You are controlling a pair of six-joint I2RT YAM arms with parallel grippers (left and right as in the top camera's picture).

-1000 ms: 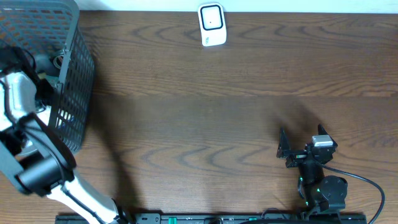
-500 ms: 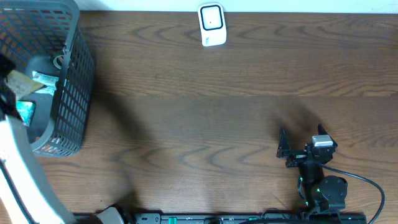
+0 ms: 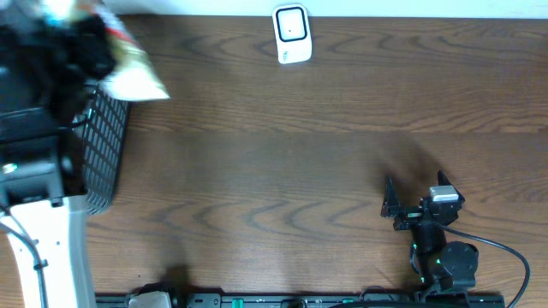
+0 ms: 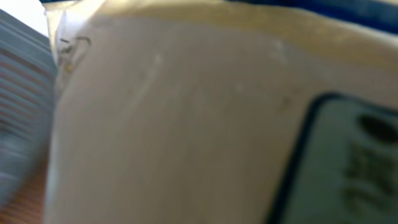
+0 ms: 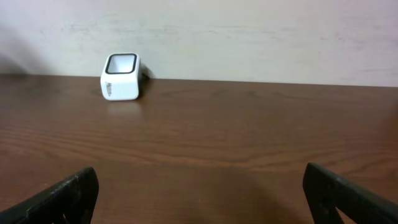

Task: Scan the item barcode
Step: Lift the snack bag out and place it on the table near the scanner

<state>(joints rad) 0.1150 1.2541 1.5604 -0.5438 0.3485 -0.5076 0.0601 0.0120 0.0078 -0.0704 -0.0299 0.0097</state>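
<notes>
The item is a pale beige packet [image 3: 130,67], blurred, raised above the rim of the grey basket [image 3: 107,145] at the far left. My left gripper [image 3: 84,44] is shut on it. In the left wrist view the packet [image 4: 174,124] fills nearly the whole frame and hides the fingers; no barcode is readable. The white scanner [image 3: 291,34] stands at the table's back edge, also seen as the scanner [image 5: 121,78] in the right wrist view. My right gripper [image 3: 417,192] rests low at the front right, open and empty, as the right wrist view of that gripper [image 5: 202,193] confirms.
The basket occupies the left edge of the wooden table [image 3: 282,162], partly hidden under my left arm [image 3: 34,171]. A pale wall [image 5: 249,31] rises behind the scanner. A black rail runs along the table's front edge.
My left arm has risen out of the basket with the packet, swinging up and toward the right over the rim. The right arm has stayed still.
</notes>
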